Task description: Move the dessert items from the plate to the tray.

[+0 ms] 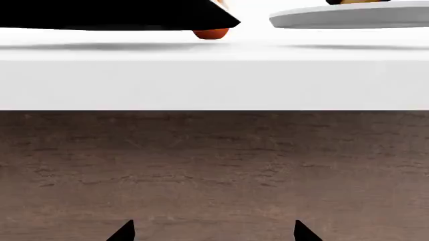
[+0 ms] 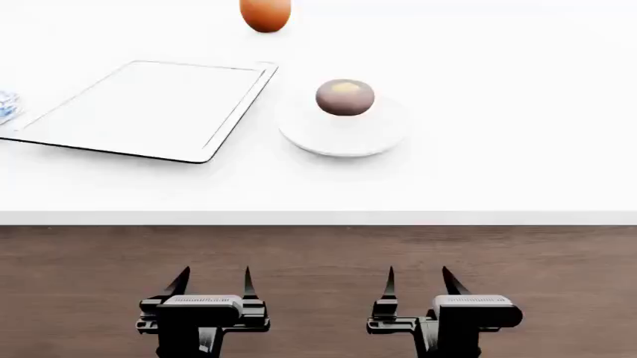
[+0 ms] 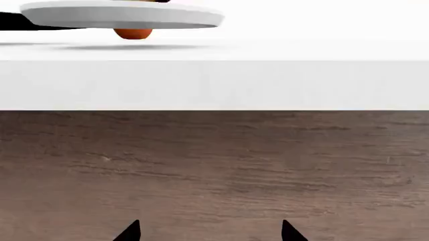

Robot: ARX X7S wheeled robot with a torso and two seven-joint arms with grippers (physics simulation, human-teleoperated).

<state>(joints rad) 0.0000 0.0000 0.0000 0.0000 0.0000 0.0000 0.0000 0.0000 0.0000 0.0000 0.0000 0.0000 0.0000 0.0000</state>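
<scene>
Both claws hang over the brown wooden floor (image 2: 318, 291), short of the front edge of the white bench (image 2: 497, 171), and neither touches anything. The left claw (image 2: 212, 282) has its two dark fingers apart with nothing between them; the right claw (image 2: 416, 280) is likewise spread and holds nothing.

The doughnut (image 2: 345, 98), chocolate brown with a pale yellow centre, sits on a round white plate (image 2: 344, 134) well ahead of the right claw and slightly toward the left claw's side. The tray (image 2: 149, 108), flat and white with a dark edge, lies just beside the plate, well ahead of the left claw, with its surface bare. An orange egg-shaped pot (image 2: 265, 15) stands farther back, beyond the gap between tray and plate. A small bluish object (image 2: 6, 104) shows at the tray's outer side, too cropped to identify.
</scene>
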